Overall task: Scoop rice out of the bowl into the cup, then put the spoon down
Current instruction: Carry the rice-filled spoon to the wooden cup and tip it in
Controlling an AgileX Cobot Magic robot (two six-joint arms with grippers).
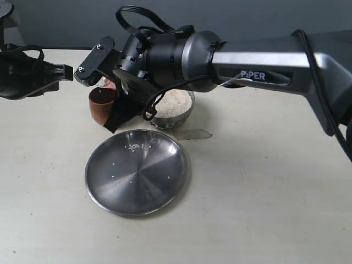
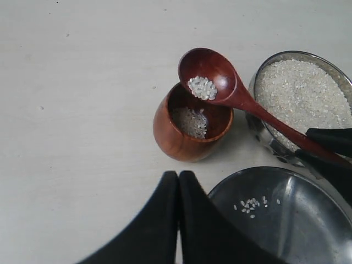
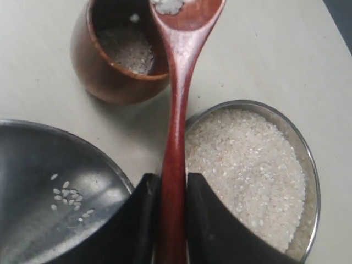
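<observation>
My right gripper point(image 3: 173, 184) is shut on the slim handle of the reddish-brown spoon point(image 3: 177, 104). The spoon's oval end point(image 2: 208, 74) sits level over the far rim of the brown wooden cup point(image 2: 190, 124) and holds a small heap of rice point(image 2: 202, 87). More rice lies in the bottom of the cup. The steel bowl point(image 3: 309, 165), nearly full of rice point(image 3: 242, 165), stands right beside the cup. My left gripper point(image 2: 179, 176) is shut and empty, hovering just short of the cup. In the exterior view the right arm's wrist hides most of the spoon.
A large flat steel plate point(image 1: 136, 171) lies in front of the cup and bowl with a few loose grains point(image 1: 135, 146) on it. A small clear flat scrap point(image 1: 193, 133) lies by the bowl. The left arm point(image 1: 25, 74) hangs at the far left.
</observation>
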